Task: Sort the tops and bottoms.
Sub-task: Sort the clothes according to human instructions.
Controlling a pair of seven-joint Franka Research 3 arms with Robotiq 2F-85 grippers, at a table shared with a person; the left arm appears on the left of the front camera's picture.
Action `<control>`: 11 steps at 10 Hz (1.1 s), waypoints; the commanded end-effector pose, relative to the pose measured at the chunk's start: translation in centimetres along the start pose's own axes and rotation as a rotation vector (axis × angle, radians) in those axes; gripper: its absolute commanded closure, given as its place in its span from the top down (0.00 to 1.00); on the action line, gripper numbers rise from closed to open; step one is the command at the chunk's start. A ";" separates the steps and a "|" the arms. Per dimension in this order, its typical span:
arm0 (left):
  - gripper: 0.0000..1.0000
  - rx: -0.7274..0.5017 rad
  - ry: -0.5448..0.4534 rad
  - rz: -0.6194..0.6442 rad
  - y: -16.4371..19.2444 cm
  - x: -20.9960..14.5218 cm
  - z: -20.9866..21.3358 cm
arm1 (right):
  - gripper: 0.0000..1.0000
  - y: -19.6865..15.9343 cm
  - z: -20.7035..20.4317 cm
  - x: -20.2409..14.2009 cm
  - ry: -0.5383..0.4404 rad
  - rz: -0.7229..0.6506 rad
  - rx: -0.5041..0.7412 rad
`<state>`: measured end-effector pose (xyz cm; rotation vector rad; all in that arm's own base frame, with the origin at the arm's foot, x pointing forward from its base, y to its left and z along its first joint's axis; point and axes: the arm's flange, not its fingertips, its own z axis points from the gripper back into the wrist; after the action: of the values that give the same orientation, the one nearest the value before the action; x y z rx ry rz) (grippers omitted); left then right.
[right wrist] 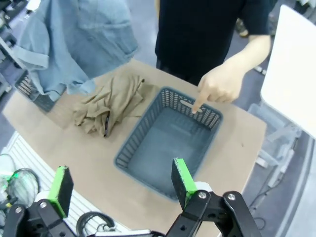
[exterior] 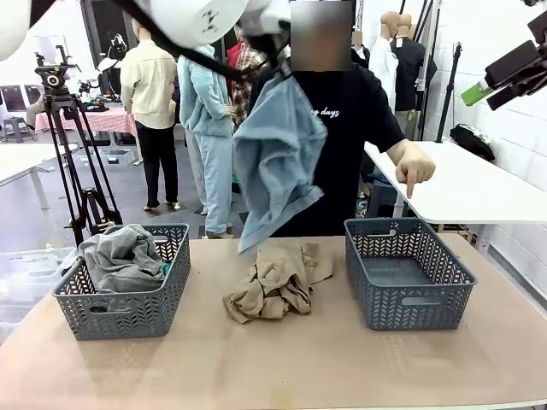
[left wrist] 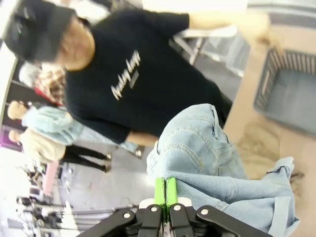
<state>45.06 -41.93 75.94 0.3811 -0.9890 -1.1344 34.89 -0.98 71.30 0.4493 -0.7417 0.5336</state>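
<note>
The bottoms, light blue denim shorts [exterior: 278,154], hang high over the table's middle with my left gripper [left wrist: 165,190] shut on their upper edge; the shorts [left wrist: 212,163] drape to one side of its fingers. A tan khaki top [exterior: 278,282] lies crumpled on the table between the baskets, also seen from my right wrist [right wrist: 111,101]. A grey top [exterior: 124,256] fills the left basket [exterior: 120,312], with a bit of teal [exterior: 164,269] at its side. My right gripper [right wrist: 122,185] stands open, high above the empty right basket [right wrist: 168,143].
The person stands at the far edge, and their hand [exterior: 414,166] points a finger down at the right basket [exterior: 410,286]. A white table [exterior: 461,184] lies behind on the right, a camera tripod [exterior: 73,154] on the left.
</note>
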 end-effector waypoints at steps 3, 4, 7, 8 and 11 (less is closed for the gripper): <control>0.00 -0.064 -0.257 0.016 0.2 8.1 -2.6 | 1.00 0.0 -0.1 -0.1 0.018 0.008 -0.010; 0.00 -0.087 -0.278 0.042 -0.7 9.1 -3.7 | 1.00 0.0 -0.1 -0.1 0.018 0.008 -0.010; 0.00 -0.054 -0.239 0.015 -1.8 6.9 -2.7 | 1.00 0.0 -0.1 -0.1 0.018 0.008 -0.010; 0.00 -0.054 -0.239 0.015 -1.8 6.9 -2.7 | 1.00 0.0 -0.1 -0.1 0.018 0.008 -0.010; 0.00 -0.075 -0.245 0.031 -2.1 7.4 -3.3 | 1.00 0.0 -0.1 -0.1 0.018 0.008 -0.010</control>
<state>46.99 -49.89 76.31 0.1703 -1.1601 -1.2043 34.91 -1.01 71.28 0.4487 -0.7411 0.5324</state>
